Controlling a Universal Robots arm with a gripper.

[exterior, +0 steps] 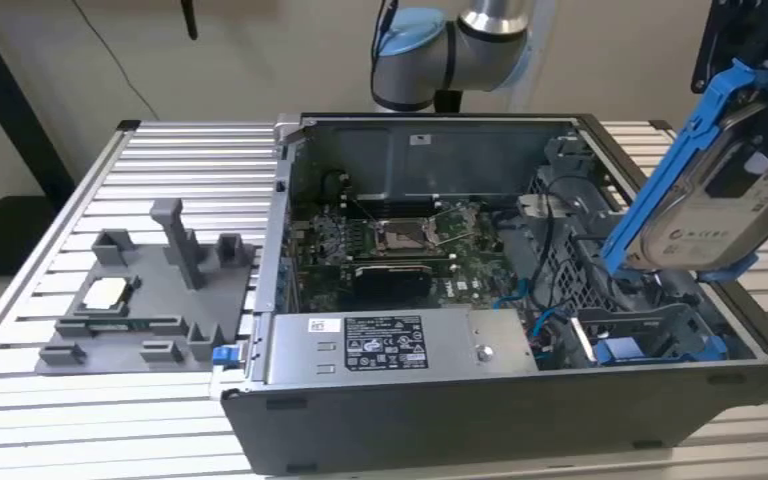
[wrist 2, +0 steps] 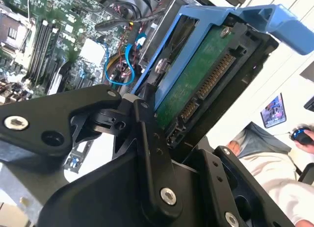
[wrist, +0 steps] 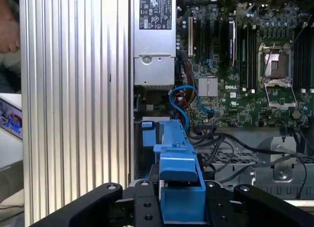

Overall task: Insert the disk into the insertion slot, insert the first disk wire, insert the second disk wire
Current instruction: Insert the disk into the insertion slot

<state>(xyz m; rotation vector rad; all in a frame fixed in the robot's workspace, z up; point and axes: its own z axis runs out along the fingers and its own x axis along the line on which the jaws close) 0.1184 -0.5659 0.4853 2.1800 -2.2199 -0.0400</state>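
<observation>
The gripper (wrist 2: 179, 138) is clenching the disk (exterior: 711, 225) and holding it up in the air, tilted steeply, over the end of the open computer case (exterior: 491, 410) on the exterior view's right. In the second wrist view the black fingers (wrist 2: 147, 121) are pressing on either side of the disk (wrist 2: 196, 75), whose green circuit board and row of connector pins are facing the camera. The blue frame (exterior: 671, 160) is wrapping round the disk, and its handle end is pointing upward.

The slot (exterior: 651, 345) is sitting open below, in the near corner of the case on the exterior view's right, with its blue rails showing. The disk is hanging above it and is not inside it. The lower end of the blue frame is reaching down towards the metal cage; whether it is touching cannot be told.

In the first wrist view the blue frame (wrist: 179, 168) is showing edge-on between the gripper's (wrist: 179, 205) fingers. Beyond it a blue cable (wrist: 184, 97) is looping over the green motherboard (wrist: 235, 85), beside the grey power supply (wrist: 154, 45).

The case is lying on a ribbed metal table (exterior: 91, 420), with a grey plastic tray (exterior: 144, 300) close beside it on the exterior view's left.
</observation>
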